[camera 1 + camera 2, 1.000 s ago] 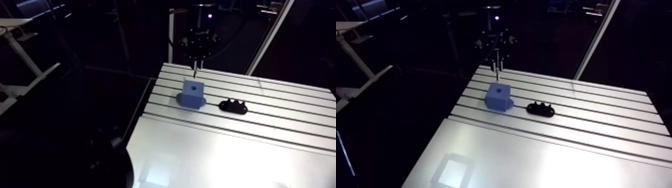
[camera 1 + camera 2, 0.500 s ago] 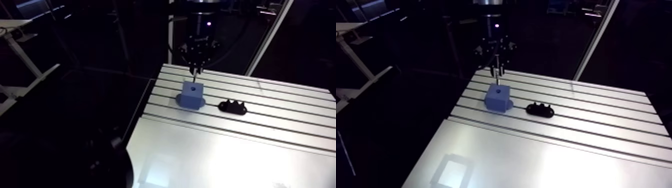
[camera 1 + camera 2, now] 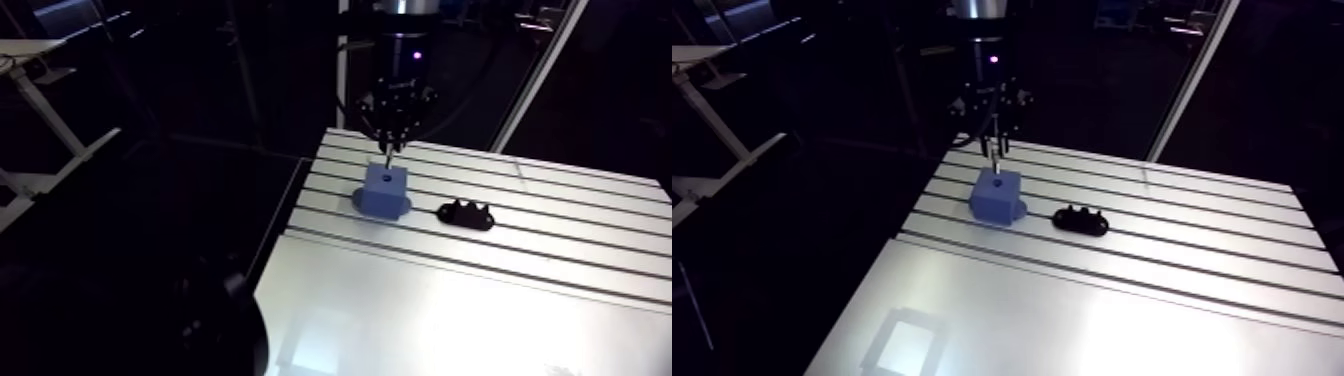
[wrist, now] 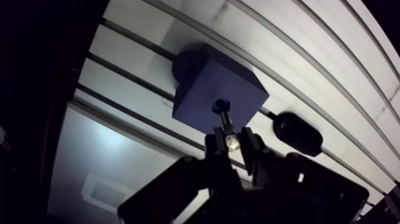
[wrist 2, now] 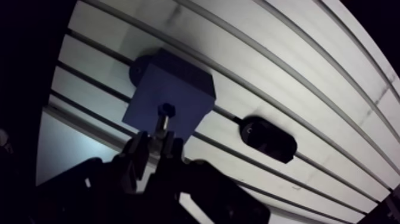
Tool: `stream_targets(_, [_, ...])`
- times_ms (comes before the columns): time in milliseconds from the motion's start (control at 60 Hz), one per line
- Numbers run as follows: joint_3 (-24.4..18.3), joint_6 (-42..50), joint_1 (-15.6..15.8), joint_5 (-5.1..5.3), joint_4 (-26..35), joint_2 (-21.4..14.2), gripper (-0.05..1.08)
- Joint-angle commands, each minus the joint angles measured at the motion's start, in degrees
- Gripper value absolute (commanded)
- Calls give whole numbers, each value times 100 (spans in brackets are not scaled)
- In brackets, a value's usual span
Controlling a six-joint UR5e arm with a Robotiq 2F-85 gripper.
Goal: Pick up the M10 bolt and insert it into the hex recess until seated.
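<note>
A blue block (image 3: 384, 190) with a dark recess (image 4: 221, 106) in its top face stands near the table's far left edge. My gripper (image 4: 231, 143) is shut on the M10 bolt (image 4: 227, 126), whose shiny end shows between the fingers. In the wrist view the bolt's shank points straight down and its tip lines up with the recess, directly below the gripper. In the arm view the gripper (image 3: 389, 147) hangs just above the block, the bolt tip close to its top. Whether the tip has entered the recess cannot be told.
A black lobed part (image 3: 467, 213) lies on the slotted aluminium table (image 3: 560, 230) to the right of the block, also seen in the wrist view as a dark oval (image 4: 298, 133). The table's left edge (image 3: 292, 200) runs close beside the block.
The arm has come down with the bolt: earlier the bolt tip hung behind and above the block, now it is right over the recess, close to the block's top. Block and black part have not moved.
</note>
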Motion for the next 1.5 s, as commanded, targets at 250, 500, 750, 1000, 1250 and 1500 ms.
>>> stream_targets(250, [63, 5, 9, 2, -33, -4, 97])
stream_targets(500, [144, 5, 7, 1, -94, 5, 96])
stream_targets(750, [162, 5, 9, -8, -105, 30, 97])
stream_targets(1000, [162, 5, 7, -16, -113, 31, 97])
stream_targets(1250, [154, 5, 9, -16, -114, 48, 97])
stream_targets(1500, [154, -4, 9, 10, -289, 49, 97])
